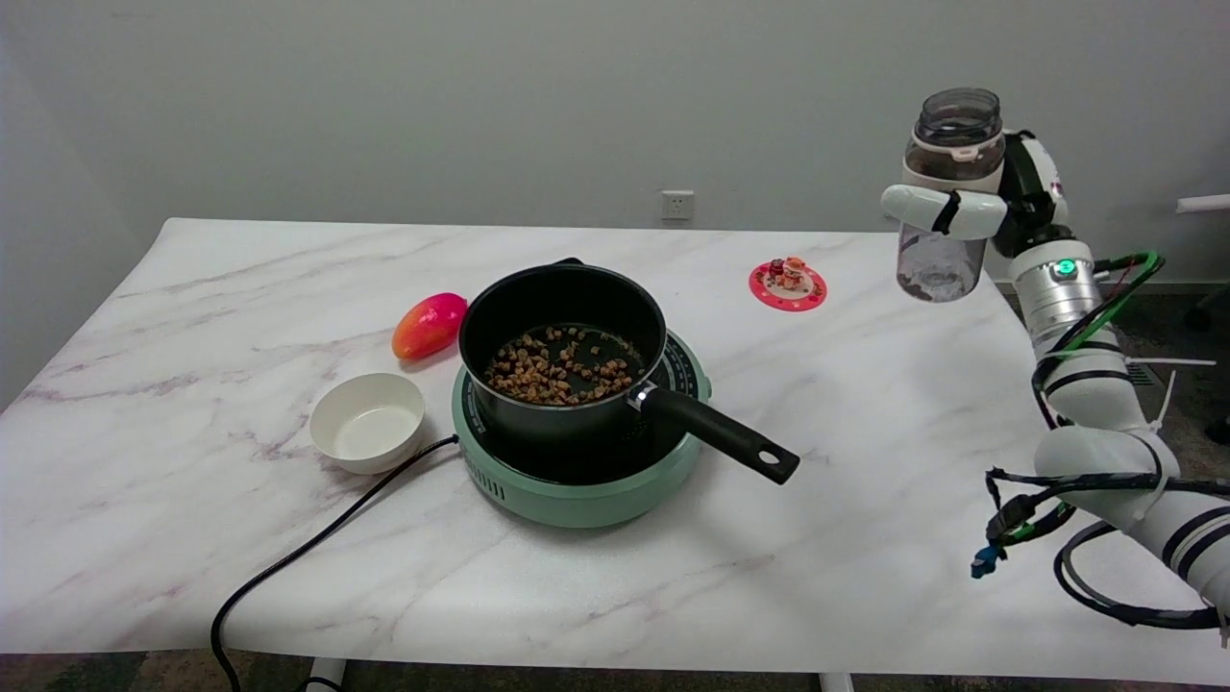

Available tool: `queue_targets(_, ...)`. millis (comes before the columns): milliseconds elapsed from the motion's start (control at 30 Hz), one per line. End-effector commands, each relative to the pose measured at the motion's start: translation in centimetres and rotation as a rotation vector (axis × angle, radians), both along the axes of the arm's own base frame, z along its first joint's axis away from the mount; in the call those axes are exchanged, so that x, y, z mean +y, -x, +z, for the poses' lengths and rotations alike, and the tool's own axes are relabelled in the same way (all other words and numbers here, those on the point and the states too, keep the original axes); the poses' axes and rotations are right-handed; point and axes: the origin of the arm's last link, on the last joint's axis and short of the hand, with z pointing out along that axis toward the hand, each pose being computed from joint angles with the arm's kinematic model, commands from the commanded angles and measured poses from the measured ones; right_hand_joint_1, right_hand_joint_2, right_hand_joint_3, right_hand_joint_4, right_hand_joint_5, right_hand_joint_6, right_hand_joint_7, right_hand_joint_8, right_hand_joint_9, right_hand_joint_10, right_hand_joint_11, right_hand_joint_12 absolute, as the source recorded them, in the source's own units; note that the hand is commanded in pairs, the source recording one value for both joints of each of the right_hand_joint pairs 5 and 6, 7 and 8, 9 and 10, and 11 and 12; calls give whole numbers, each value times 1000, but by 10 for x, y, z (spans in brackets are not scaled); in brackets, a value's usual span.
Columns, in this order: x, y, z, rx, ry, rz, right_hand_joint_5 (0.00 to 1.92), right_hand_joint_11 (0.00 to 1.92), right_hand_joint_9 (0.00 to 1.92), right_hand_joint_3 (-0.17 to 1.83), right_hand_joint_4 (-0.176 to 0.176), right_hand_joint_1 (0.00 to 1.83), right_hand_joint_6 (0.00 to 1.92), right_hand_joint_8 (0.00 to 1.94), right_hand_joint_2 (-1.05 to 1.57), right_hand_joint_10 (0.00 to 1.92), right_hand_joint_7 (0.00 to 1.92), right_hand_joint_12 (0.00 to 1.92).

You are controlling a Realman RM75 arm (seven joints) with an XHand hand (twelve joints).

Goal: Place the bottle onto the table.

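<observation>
Cable [317, 543], black, runs from the near edge of the marble tabletop [865, 500] up to the mint-green induction cooker [577, 485], which serves as the landmark. On the cooker sits a black saucepan [562, 336] holding small brown pieces, its handle pointing to the near right. Just left of the cooker stands a white bowl [367, 421], close to the cooker's rim but apart from it. Beyond the bowl, left of the saucepan and farther back, lies a red-and-orange mango [429, 325]. Far right of the cooker and behind it, a red round coaster [788, 285] carries small figurines. Farther right still, near the tabletop's right edge and well above it, the right hand [990, 202] holds the clear bottle [947, 192] upright in the air, fingers [927, 207] wrapped around its middle. The bottle has a wide dark top and a dark tinted band near its neck. On the wall behind the cooker is a white socket [677, 205].
</observation>
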Motion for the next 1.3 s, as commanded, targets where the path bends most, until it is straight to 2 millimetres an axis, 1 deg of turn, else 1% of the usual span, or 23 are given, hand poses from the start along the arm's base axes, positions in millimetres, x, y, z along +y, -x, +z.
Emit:
queue_targets(33,-34,61,-1,-258,-33,-45,1920,1297,1405,407,0,1418,1920,1885,1369,1405,1885,1297)
queue_targets(67,-40,60,-6,-257,-50,-30,1920,1295,1399,417,0,1424,1920,1881,1359,1399,1881,1295)
queue_targets(133,-51,68,-9,-268,-83,-19,1909,1287,1389,438,0,1437,1909,1873,1330,1389,1873,1287)
queue_targets(233,-57,81,-16,-297,-122,-23,1905,1277,1372,494,0,1456,1905,1865,1275,1372,1865,1277)
queue_targets(333,-59,93,-21,-331,-117,-2,1908,1273,1369,507,0,1452,1908,1863,1270,1369,1863,1273)
queue_targets(400,-60,97,-26,-343,-119,22,1896,1267,1361,511,0,1458,1896,1856,1255,1361,1856,1267)
queue_targets(600,-51,112,-33,-340,-133,-1,1878,1257,1349,556,0,1470,1878,1847,1216,1349,1847,1257)
queue_targets(733,-44,113,-33,-284,-142,-2,1866,1248,1338,588,0,1485,1866,1839,1175,1338,1839,1248)
queue_targets(800,-40,113,-34,-229,-141,-5,1876,1251,1342,610,0,1491,1876,1844,1165,1342,1844,1251)
queue_targets(1000,-32,113,-37,-46,-96,-39,1896,1254,1352,554,0,1470,1896,1854,1215,1352,1854,1254)
queue_targets(1067,-29,115,-38,-10,-78,-48,1912,1265,1362,519,0,1450,1912,1860,1254,1362,1860,1265)
queue_targets(1300,-23,126,-43,-32,-59,-60,1920,1282,1369,440,0,1415,1920,1867,1308,1369,1867,1282)
